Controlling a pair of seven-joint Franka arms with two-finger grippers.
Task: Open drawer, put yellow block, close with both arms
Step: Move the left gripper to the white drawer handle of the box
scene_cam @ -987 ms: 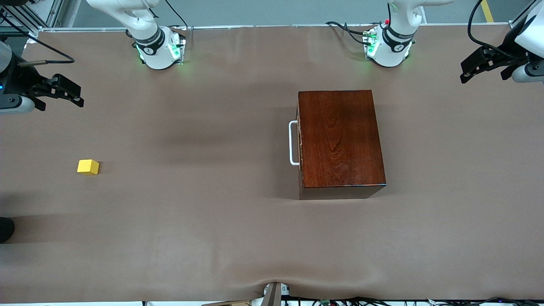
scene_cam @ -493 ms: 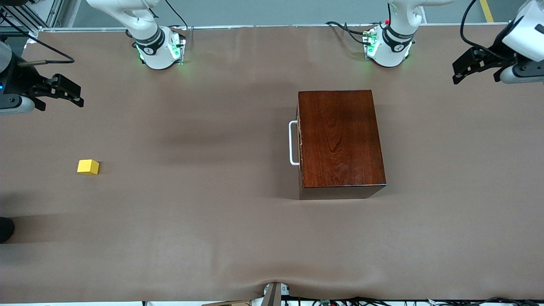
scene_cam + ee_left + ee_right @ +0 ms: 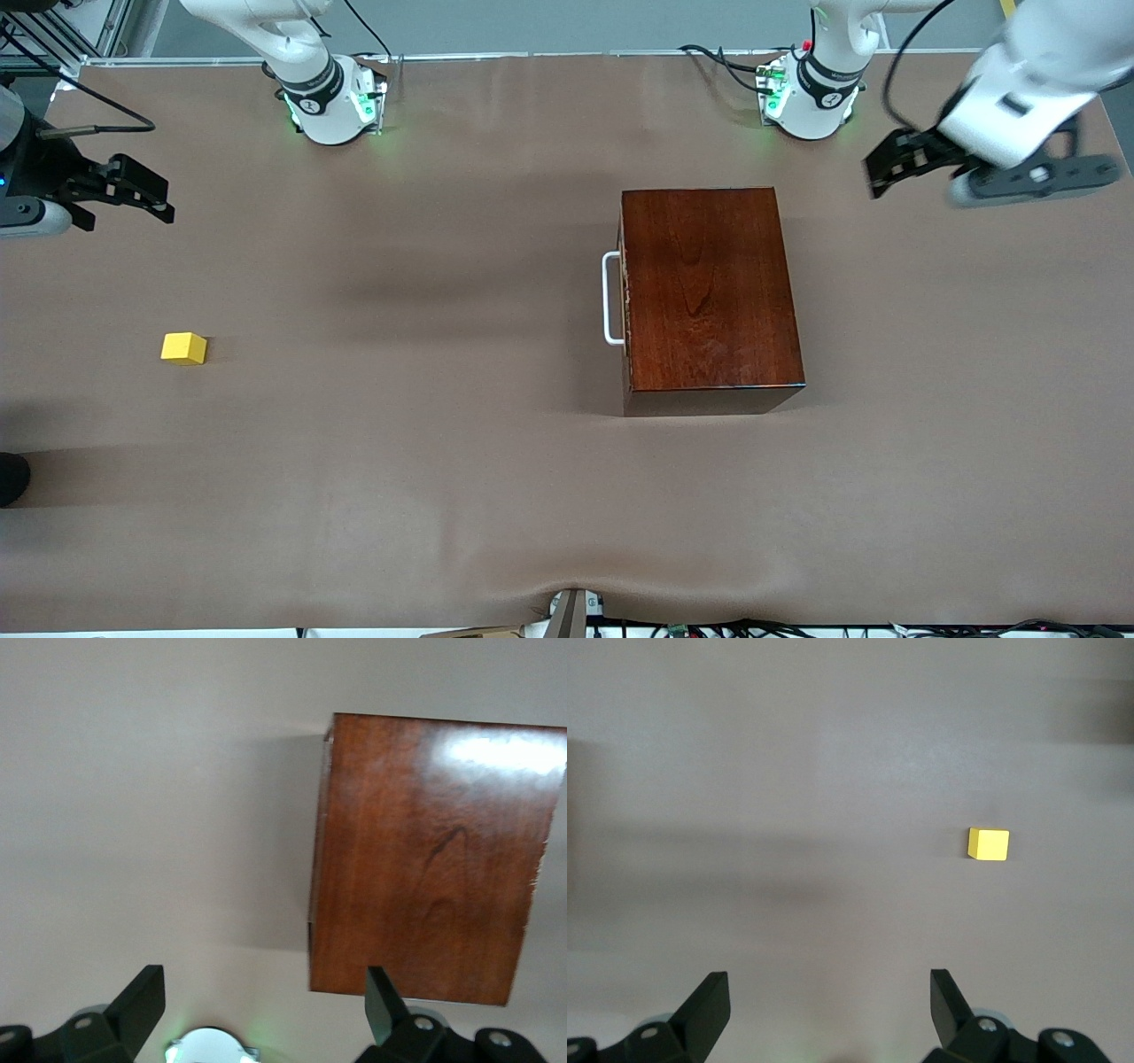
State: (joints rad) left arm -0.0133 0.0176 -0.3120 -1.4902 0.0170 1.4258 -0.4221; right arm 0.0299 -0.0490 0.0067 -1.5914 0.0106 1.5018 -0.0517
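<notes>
The reddish-brown wooden box [image 3: 709, 292] stands in the table's middle, toward the left arm's end. Its drawer is shut, with the white bar handle [image 3: 609, 298] facing the right arm's end. The yellow block [image 3: 183, 348] lies alone on the table near the right arm's end. My left gripper [image 3: 886, 168] hangs open and empty over the table, between the box and the left arm's end. In the left wrist view, the box [image 3: 425, 859] lies ahead of the left gripper [image 3: 264, 988]. My right gripper [image 3: 164, 202] waits open over the right arm's end. In the right wrist view, the block [image 3: 988, 844] lies ahead of the right gripper [image 3: 828, 988].
Both arm bases [image 3: 332, 102] [image 3: 811, 97] stand along the table's edge farthest from the front camera. A brown mat [image 3: 443, 461] covers the table. Cables and a small fixture [image 3: 571, 611] sit at the edge nearest the front camera.
The left arm has swung in from the table's end toward the box, carrying its open gripper closer to the box's corner. The right arm, block and box have not moved.
</notes>
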